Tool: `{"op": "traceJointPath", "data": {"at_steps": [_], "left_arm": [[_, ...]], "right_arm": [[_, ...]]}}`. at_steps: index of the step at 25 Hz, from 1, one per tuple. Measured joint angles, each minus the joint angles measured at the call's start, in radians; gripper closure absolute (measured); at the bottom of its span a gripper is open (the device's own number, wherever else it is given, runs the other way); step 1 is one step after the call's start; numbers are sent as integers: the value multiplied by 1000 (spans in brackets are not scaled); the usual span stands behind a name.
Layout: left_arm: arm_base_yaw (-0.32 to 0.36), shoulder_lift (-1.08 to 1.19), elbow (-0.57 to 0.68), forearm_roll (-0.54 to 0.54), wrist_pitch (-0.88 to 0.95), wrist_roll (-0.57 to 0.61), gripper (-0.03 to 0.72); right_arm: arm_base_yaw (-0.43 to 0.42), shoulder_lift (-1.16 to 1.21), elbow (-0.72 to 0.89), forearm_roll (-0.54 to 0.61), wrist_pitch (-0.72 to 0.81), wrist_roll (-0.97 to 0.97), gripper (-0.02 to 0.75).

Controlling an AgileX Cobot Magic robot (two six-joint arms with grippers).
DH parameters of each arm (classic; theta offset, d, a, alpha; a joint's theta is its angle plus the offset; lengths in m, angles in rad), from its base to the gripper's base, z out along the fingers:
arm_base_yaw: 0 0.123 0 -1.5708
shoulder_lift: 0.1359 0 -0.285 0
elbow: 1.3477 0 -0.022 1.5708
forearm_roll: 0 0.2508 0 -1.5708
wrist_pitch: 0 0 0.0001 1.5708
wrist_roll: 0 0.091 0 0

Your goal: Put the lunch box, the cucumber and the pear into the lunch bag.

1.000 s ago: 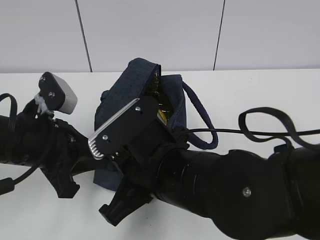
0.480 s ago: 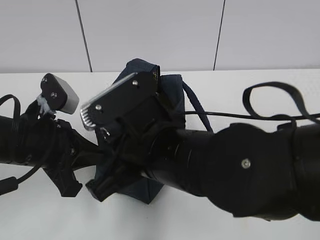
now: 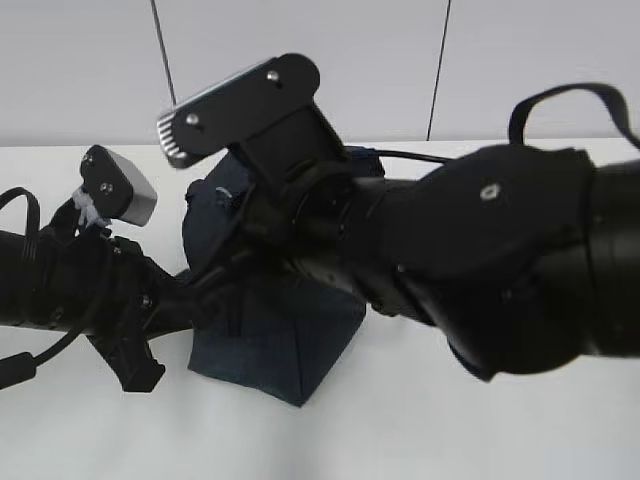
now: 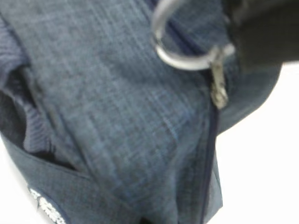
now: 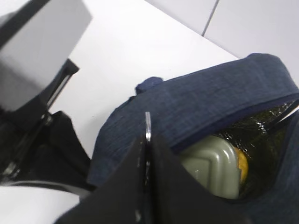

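The dark navy lunch bag [image 3: 270,340] stands at the table's middle, mostly behind my right arm. My right gripper [image 5: 147,140] is shut on the zipper's metal ring pull [image 5: 147,123]. In the left wrist view the ring [image 4: 182,53] hangs from those black fingers [image 4: 261,28]. Inside the part-open bag I see the sage-green lunch box lid [image 5: 212,168], a bit of the yellow pear [image 5: 242,165] and foil lining [image 5: 261,126]. The cucumber is hidden. My left gripper [image 3: 205,300] is against the bag's left side; its jaws are hidden by fabric [image 4: 117,116].
The white table [image 3: 480,430] extends around the bag. A grey wall with dark seams [image 3: 440,70] stands behind. My left arm's camera housing [image 3: 120,185] sits left of the bag.
My right arm has moved up and toward the back over the bag, holding the ring pull. It now hides the bag's opening in the exterior view. My left arm has stayed put.
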Motion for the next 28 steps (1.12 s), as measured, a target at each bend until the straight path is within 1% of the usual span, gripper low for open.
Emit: {"op": "traceJointPath", "data": {"at_steps": [5,10,20,24,28], "left_arm": [[0,0,0,-7,12,0,704],[0,0,0,-11,15,0,704],[0,0,-1,-12,16,0,704],[0,0,-1,-12,16,-2,705],[0,0,-1,-11,15,-4,706]], "right_arm": [[-130,0,-61,121,105,-57,732],[-215,0,-104,172,192,-96,732],[-276,79,-183,216,245,-114,732],[-315,91,-201,252,266,-125,732],[-324,91,-205,264,269,-192,732]]}}
